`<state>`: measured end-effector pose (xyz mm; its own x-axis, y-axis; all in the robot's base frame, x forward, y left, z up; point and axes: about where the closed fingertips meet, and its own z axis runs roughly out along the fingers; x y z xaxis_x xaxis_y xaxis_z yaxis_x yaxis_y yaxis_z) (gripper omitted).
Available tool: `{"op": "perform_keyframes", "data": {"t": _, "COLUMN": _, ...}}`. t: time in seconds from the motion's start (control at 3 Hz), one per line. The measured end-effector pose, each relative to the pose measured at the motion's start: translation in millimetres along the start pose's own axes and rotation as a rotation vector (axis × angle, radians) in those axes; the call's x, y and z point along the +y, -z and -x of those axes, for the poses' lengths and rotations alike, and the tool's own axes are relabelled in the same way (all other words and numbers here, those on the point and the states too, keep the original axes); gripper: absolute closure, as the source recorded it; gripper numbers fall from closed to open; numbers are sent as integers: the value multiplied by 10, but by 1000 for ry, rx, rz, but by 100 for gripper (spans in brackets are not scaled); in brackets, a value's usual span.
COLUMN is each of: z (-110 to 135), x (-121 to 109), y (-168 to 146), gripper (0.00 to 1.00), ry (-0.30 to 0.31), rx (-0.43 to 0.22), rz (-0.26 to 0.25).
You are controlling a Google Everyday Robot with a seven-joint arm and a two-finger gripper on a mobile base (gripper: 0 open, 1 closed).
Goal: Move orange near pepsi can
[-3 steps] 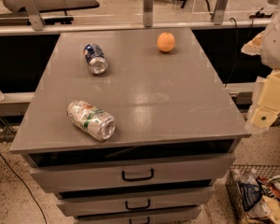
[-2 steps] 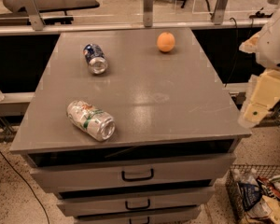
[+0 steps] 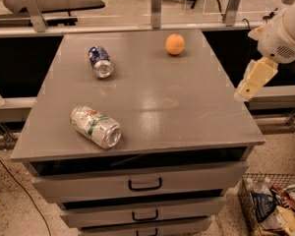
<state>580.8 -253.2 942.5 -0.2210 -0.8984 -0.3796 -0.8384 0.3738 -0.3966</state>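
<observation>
**A:** Where is the gripper (image 3: 251, 81)?

**B:** Off the right edge of the cabinet top (image 3: 187, 117), hanging in the air below the white arm (image 3: 285, 31). It holds nothing. It is spread wide.

**A:** And the orange (image 3: 175, 44)?

**B:** It sits free near the back edge of the top, right of centre. The pepsi can (image 3: 100, 61) lies on its side towards the back left, with its silver end facing the front. The two are well apart, with bare surface between them.

**A:** So nothing has been gripped yet.

**B:** I'd say the task is at its start, and the reach for the fruit is not yet made. The arm's place on the right suits that, since the orange is the nearer of the two things to it.

**A:** Anything in the way?

**B:** A silver can with green marks (image 3: 96, 127) lies on its side near the front left, clear of the likely path. Both cans could roll if nudged, and the orange could too, so I'd expect a grip from above and a gentle set-down just beside the blue can.
</observation>
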Motion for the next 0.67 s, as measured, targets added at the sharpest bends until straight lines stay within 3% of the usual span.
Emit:
{"op": "perform_keyframes", "data": {"t": 0.33, "z": 0, "x": 0, "y": -1, "gripper": 0, "ry": 0, "rx": 0, "rz": 0}}
{"op": "perform_keyframes", "data": {"t": 0.67, "z": -7, "x": -58, "y": -161, "gripper": 0, "ry": -63, "rx": -30, "rz": -28}}
